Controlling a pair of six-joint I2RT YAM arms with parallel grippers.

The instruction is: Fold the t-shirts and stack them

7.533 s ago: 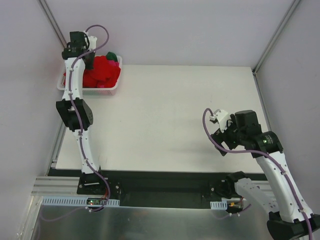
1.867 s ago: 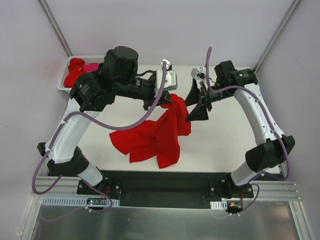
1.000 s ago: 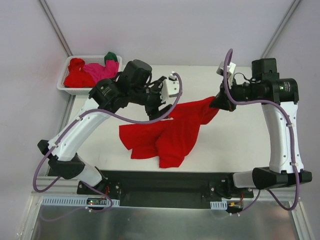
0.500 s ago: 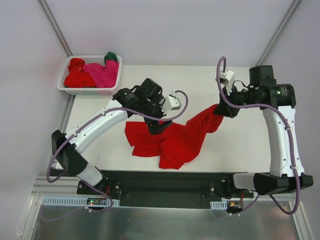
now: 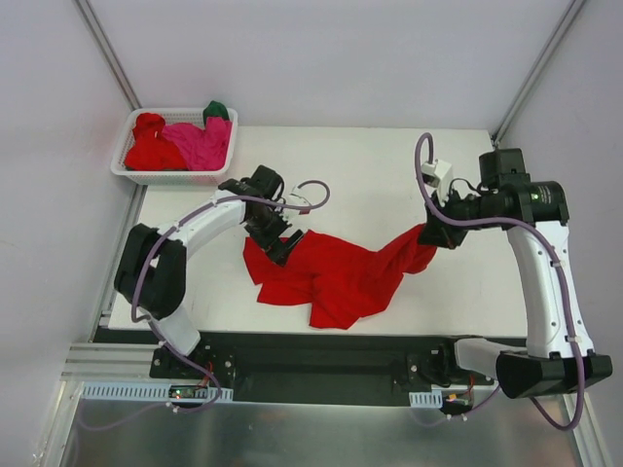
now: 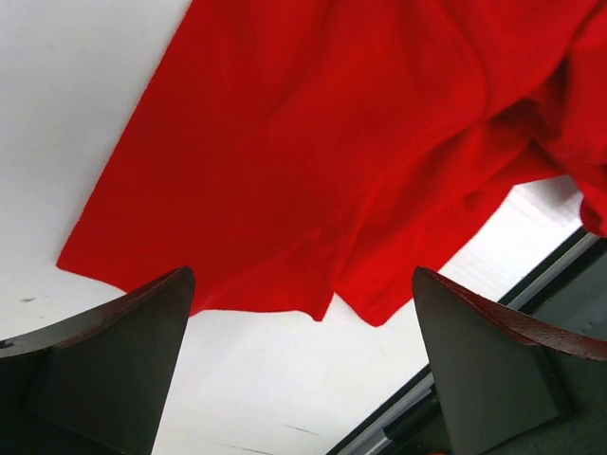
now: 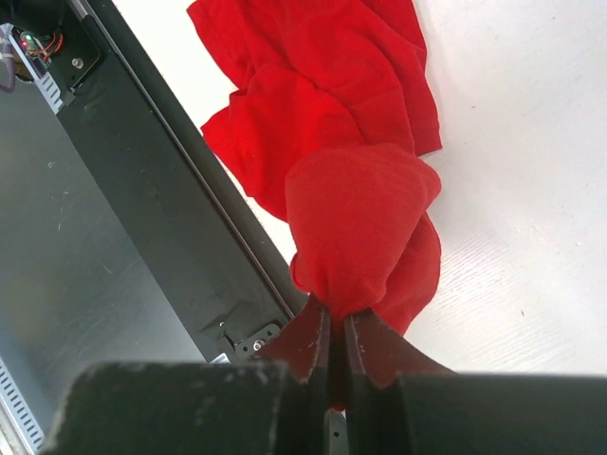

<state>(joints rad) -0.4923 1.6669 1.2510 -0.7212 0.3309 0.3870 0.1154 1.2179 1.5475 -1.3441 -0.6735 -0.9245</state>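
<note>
Our right gripper [image 7: 337,327] pinches 1 end of the red t-shirt [image 5: 331,277] crumpled on the table [image 5: 389,165]; our left gripper [image 6: 302,284] gapes empty over it. Pulling 1-sided may bunch it further

The right tool [image 7: 337,327] has its two dark fingers pressed together on a gathered fold of a red t-shirt [image 7: 322,114]. The cloth bulges in a rounded lump just beyond the fingertips, and the rest lies crumpled on the white tabletop [image 7: 512,190]. A black strip [image 7: 180,209] borders the tabletop's edge, with a grey metal sheet [image 7: 66,284] beside it.
</note>
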